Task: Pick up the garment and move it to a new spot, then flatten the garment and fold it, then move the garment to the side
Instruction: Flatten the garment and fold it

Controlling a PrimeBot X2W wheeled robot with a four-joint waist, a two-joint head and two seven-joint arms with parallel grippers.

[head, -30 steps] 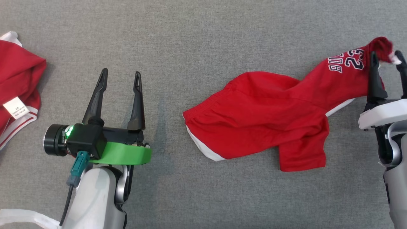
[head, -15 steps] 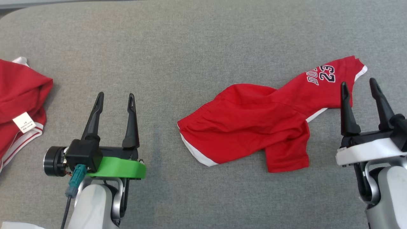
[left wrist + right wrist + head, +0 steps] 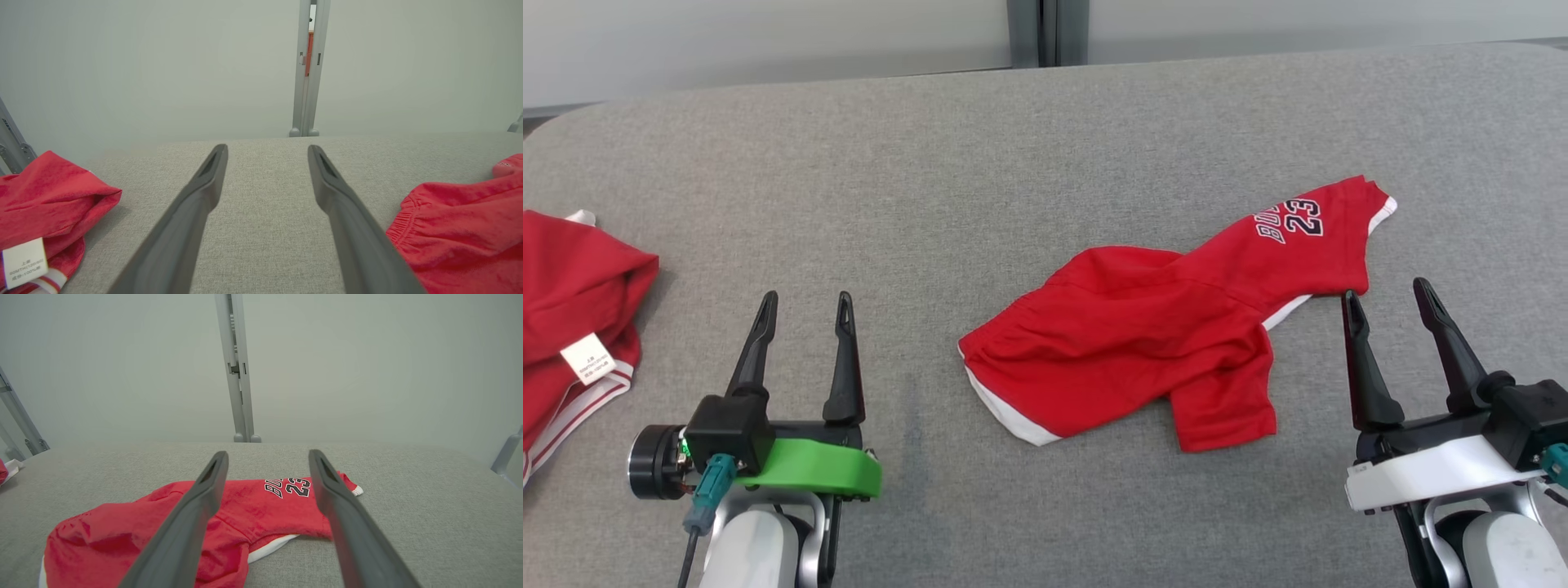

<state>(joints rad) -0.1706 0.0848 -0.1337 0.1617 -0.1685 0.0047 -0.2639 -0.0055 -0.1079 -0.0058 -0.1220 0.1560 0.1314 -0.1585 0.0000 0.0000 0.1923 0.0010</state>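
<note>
Nearest the viewer, two robot grippers sit low over a grey woven fabric surface (image 3: 980, 180). The left gripper (image 3: 806, 296) has its two dark fingers spread wide, with nothing between them but bare fabric. The right gripper (image 3: 1385, 287) is spread just as wide and also holds nothing.

A red garment (image 3: 1143, 343) lies crumpled on the surface in the space between the two grippers, closer to the right one. Its gathered waistband points toward the left gripper. Its far end carries the number 23 in dark print with a white trim, and lies just ahead of the right gripper's fingertips. The tip of that gripper's inner finger is just beside the hem, and contact cannot be made out. In the right wrist view the garment (image 3: 253, 514) spreads ahead of and beneath the fingers.

To the outer side of the left gripper, well apart from it, lies a second red garment (image 3: 580, 302) with a white label (image 3: 587, 358).

Farther ahead the grey surface ends in a straight edge with a rounded corner on the left. Behind it is a plain pale wall (image 3: 768, 41) with grey upright posts (image 3: 1045, 33).

Counted: two grippers, two red garments, one label, at least three posts.
</note>
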